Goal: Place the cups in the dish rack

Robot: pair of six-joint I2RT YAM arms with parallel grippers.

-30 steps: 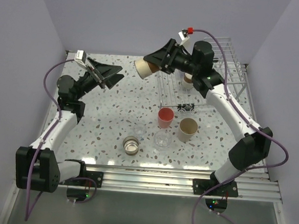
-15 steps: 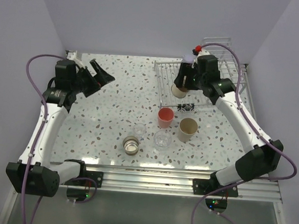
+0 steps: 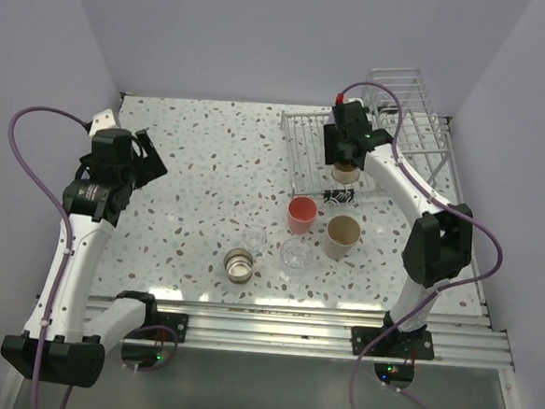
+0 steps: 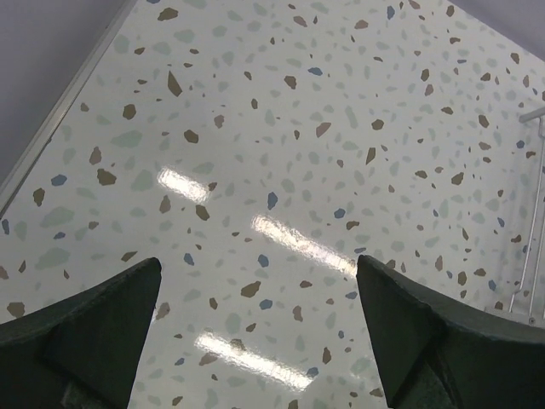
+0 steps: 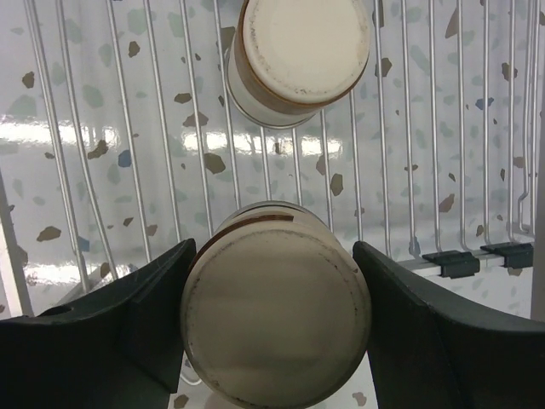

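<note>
- The right gripper [image 3: 346,168] is over the low flat part of the dish rack [image 3: 306,146], pointing down.
- It grasps a brown-banded cup [image 5: 277,332] upside down, with a finger pressed against each side of it.
- Whether this cup touches the wires cannot be told.
- A second cup [image 5: 302,51] sits upside down on the rack's grid, just beyond the gripped one and apart from it.
- The left gripper [image 4: 255,328] is held above the left side of the speckled table [image 3: 208,191], its fingers [image 4: 94,332] spread wide with nothing between them.
- Five cups stand upright on the table in front of the rack:
  - a red cup [image 3: 301,213] beside a taller beige cup [image 3: 342,236];
  - two clear cups [image 3: 254,238] [image 3: 295,254];
  - a brownish metal cup [image 3: 239,264] nearest the arm bases.
</note>
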